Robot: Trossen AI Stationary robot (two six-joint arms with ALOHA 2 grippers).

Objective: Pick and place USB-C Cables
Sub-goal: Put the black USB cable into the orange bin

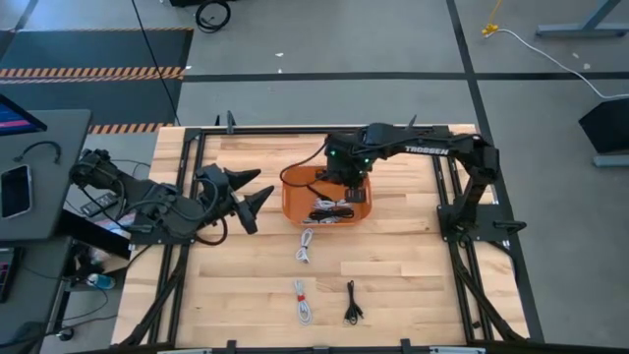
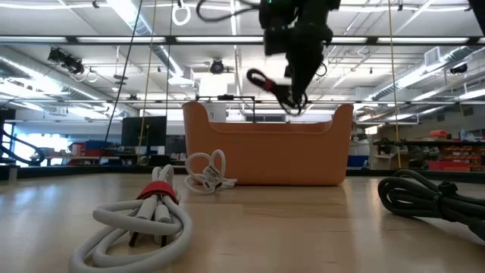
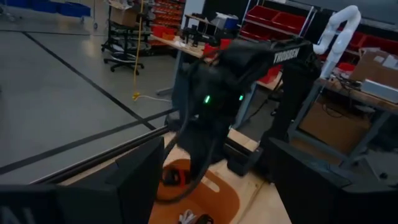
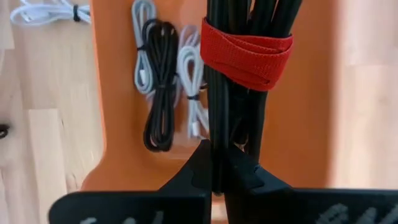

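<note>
Right gripper [image 4: 214, 163] over orange bin [image 1: 295, 187], fingers pinched on black cable with red band [image 4: 245, 50], held clear above bin rim; cable's long axis runs straight out from fingertips. Right wrist view shows bin contents: black and white bundles [image 4: 163, 93] lying parallel. Left gripper [image 1: 253, 195] spread wide, empty, beside bin. Three cables [image 1: 304, 246] on open table near front edge

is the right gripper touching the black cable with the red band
Touching. In the right wrist view the right gripper is shut on the black cable, pinched between its fingers, above the orange bin.
</note>
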